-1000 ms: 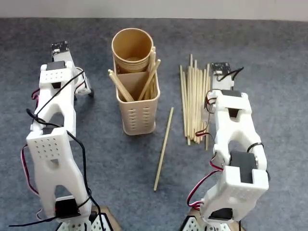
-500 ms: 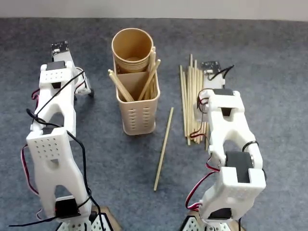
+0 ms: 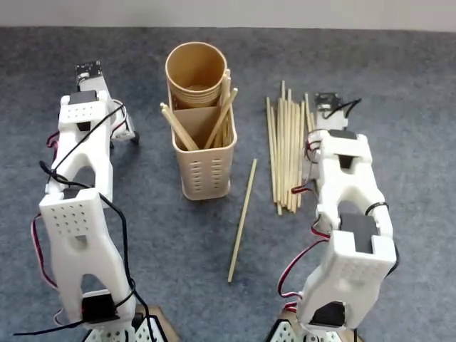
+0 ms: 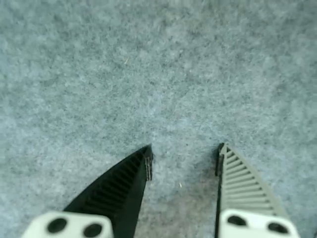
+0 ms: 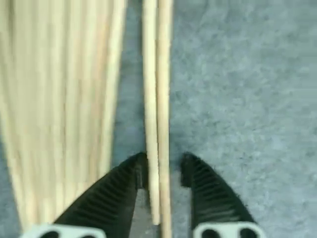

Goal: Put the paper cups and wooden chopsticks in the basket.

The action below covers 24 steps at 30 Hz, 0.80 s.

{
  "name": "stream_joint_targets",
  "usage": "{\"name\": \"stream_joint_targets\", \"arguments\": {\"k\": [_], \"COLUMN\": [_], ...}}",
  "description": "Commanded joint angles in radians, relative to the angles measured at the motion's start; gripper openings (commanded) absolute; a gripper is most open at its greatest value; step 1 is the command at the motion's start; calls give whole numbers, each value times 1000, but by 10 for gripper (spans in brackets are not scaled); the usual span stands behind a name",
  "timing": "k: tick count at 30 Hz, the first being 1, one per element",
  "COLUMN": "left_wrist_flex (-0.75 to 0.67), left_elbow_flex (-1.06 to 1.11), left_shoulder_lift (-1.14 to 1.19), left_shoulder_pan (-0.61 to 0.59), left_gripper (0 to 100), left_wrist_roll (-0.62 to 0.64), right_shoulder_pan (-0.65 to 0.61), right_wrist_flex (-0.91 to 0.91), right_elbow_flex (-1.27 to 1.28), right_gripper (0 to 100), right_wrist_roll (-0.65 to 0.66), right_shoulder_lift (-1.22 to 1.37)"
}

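A cream slotted basket stands upright at mid-table. Stacked paper cups fill its far compartment and several wooden chopsticks lean in its near one. A pile of chopsticks lies to its right, and a single chopstick lies slanted in front of it. My right gripper is at the pile's outer edge, closing on two chopsticks that lie flat on the carpet apart from the rest of the pile. My left gripper hangs open over bare carpet, left of the basket.
Grey carpet covers the table. The left arm stretches along the left side and the right arm along the right, close beside the pile. Both arm bases sit at the near edge.
The right arm swung left over the pile half a second ago, then came back right to the pile's outer edge. Left arm, basket and the single chopstick have not moved.
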Motion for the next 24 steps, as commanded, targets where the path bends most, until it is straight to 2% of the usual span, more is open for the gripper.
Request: {"name": "stream_joint_targets", "arguments": {"k": [1, 3, 7, 11, 14, 19, 24], "left_wrist_flex": [-12, -14, -15, -15, -15, -12, -11], "left_elbow_flex": [-18, -18, -18, -18, -18, -18, -13], "left_shoulder_lift": [5, 5, 5, 5, 5, 5, 5], "left_shoulder_pan": [19, 19, 19, 19, 19, 30, 30], "left_gripper": [217, 217, 217, 217, 217, 217, 217], "left_wrist_roll": [-12, -12, -12, -12, -12, -12, -14], "right_shoulder_pan": [-5, -5, -1, -10, -65, -234, -401], "right_wrist_flex": [-8, 19, 113, 124, 122, -22, -262], "right_elbow_flex": [-41, -62, -183, -220, -211, -147, -8], "right_gripper": [5, 3, 4, 5, 5, 5, 5], "right_wrist_roll": [32, 57, 6, -64, -104, -121, -123], "right_shoulder_lift": [2, -4, -81, -323, -561, -906, -1067]}}
